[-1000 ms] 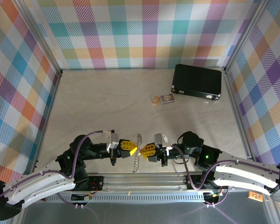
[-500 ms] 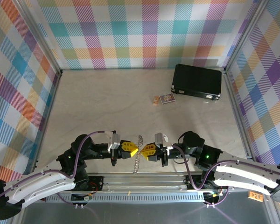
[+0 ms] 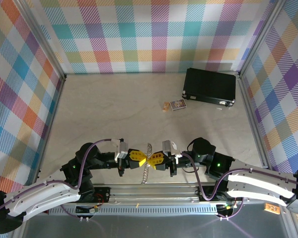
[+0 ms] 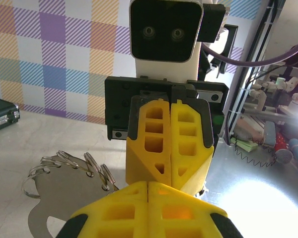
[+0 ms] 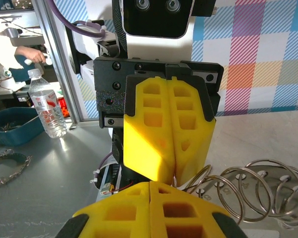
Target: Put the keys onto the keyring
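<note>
The table (image 3: 114,109) is a pale sheet closed in by checked walls (image 3: 154,34) at the top, left and right of the overhead frame, with a metal rail (image 3: 154,191) along the bottom. Most of its middle and upper left lies bare. Low in the centre the left gripper (image 3: 143,158) and the right gripper (image 3: 153,159) point at each other, tip to tip, just above the rail. The keyring (image 3: 145,173) runs as a thin jagged strip straight under that meeting point, reaching a little above and below it. A black case (image 3: 210,87) sits in the upper right near the wall, with a small card (image 3: 178,104) just left of it, both well apart from the grippers. In the wrist views both pairs of yellow fingers (image 4: 136,194) are pressed flat together with no gap; whether anything thin is pinched between them I cannot tell. The left wrist view shows the keyring's wire loops and flat plate at lower left, beside its fingers. The right wrist view shows coils at lower right, plus a water bottle (image 5: 46,106) and a blue tray (image 5: 20,136) on a grey surface at left.
</note>
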Robot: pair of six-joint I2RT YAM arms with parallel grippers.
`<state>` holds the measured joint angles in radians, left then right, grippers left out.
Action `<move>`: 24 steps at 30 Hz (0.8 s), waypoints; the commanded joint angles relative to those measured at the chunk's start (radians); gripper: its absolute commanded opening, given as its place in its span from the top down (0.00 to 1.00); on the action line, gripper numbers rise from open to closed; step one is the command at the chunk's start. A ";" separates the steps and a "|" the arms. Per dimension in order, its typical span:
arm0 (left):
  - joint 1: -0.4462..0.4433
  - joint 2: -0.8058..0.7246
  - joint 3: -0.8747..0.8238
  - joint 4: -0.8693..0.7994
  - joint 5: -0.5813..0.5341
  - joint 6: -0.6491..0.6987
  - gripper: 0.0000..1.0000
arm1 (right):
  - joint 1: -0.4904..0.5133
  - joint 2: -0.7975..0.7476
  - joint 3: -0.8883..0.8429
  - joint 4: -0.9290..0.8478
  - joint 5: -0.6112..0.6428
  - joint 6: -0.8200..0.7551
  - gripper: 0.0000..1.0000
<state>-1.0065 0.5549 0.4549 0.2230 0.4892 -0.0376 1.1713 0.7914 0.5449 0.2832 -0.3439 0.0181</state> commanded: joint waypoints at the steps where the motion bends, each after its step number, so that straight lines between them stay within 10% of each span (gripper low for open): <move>1: -0.001 -0.010 0.009 0.068 0.025 -0.005 1.00 | 0.000 0.007 0.037 -0.010 -0.019 -0.002 0.92; 11: -0.001 -0.015 0.014 0.055 0.025 0.003 1.00 | 0.001 -0.060 0.015 -0.073 0.037 0.033 0.75; 24: 0.000 -0.007 0.015 0.060 0.028 0.006 1.00 | -0.001 -0.045 0.025 -0.068 0.054 0.053 0.81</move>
<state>-1.0065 0.5545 0.4549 0.2245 0.4900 -0.0372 1.1713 0.7300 0.5537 0.2035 -0.2653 0.0528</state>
